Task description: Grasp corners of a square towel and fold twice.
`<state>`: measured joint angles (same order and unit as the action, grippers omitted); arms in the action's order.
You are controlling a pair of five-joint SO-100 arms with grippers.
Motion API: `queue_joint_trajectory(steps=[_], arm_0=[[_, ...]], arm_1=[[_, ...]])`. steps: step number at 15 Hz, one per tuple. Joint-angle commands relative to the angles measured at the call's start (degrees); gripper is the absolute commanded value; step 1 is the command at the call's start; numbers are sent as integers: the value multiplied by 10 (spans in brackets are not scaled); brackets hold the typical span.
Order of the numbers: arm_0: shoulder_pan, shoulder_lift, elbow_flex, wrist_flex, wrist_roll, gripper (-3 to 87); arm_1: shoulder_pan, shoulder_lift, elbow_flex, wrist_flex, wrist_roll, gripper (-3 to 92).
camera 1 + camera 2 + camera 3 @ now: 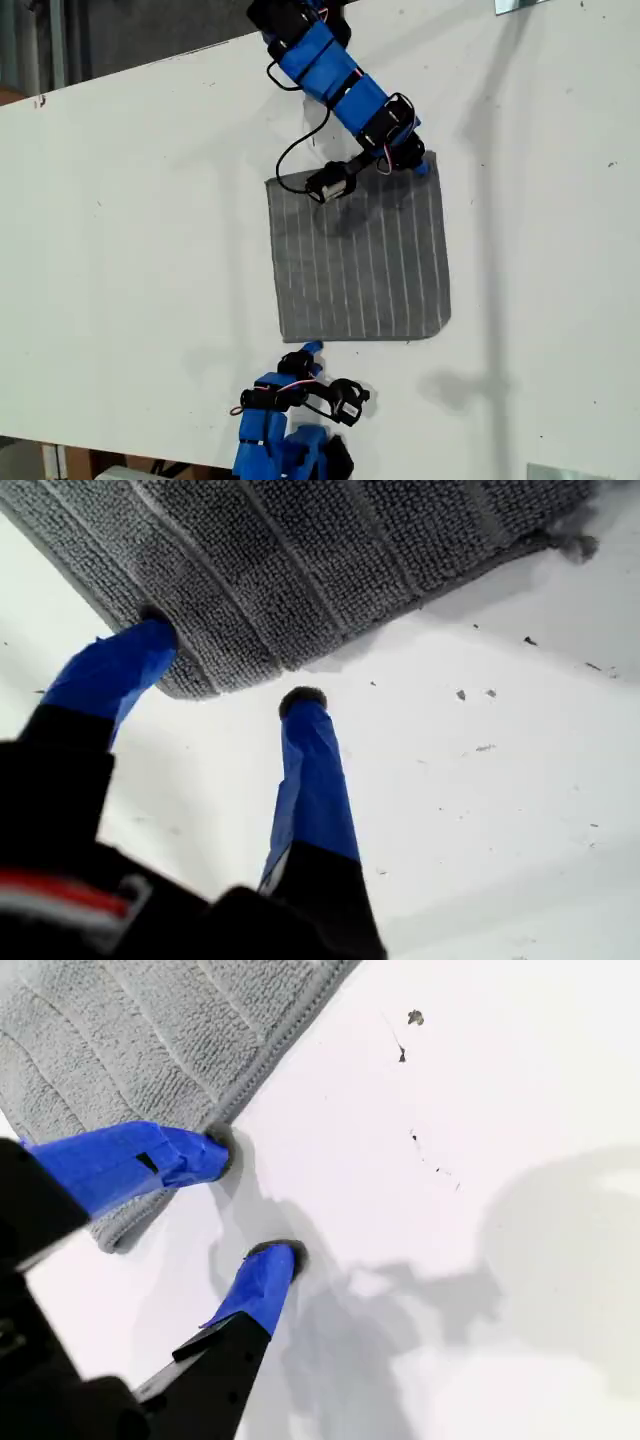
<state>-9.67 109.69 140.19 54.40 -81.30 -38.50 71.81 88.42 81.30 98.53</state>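
Note:
The grey striped towel (360, 260) lies flat and unfolded on the white table (120, 250). My first gripper (306, 350) (228, 665) is open at the towel's near corner (190, 685), which is the lower-left one in the exterior view. One fingertip (150, 635) rests on the cloth and the other touches the bare table. My second gripper (421, 166) (250, 1203) is open at the towel's upper-right corner (432, 158) in the exterior view. One of its fingertips (215, 1150) sits at the towel (110, 1040) hem, close to the corner (112, 1238), and the other is on the table.
The second arm (340, 75) reaches in from the exterior view's top, and its wrist camera (330, 184) hangs over the towel's top edge. The first arm's base (285, 440) sits at the exterior view's bottom. Metal brackets (520, 5) (565, 472) mark the table's right-hand corners there.

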Motion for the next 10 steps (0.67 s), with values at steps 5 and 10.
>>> queue_joint_trajectory(steps=[5, 10], arm_0=[[-6, 15, -3, -8, 10, 195], [2, 16, -2, -8, 8, 192]], arm_1=[[-3, -40, 5, -96, -4, 343], [12, -84, 8, -148, -12, -1]])
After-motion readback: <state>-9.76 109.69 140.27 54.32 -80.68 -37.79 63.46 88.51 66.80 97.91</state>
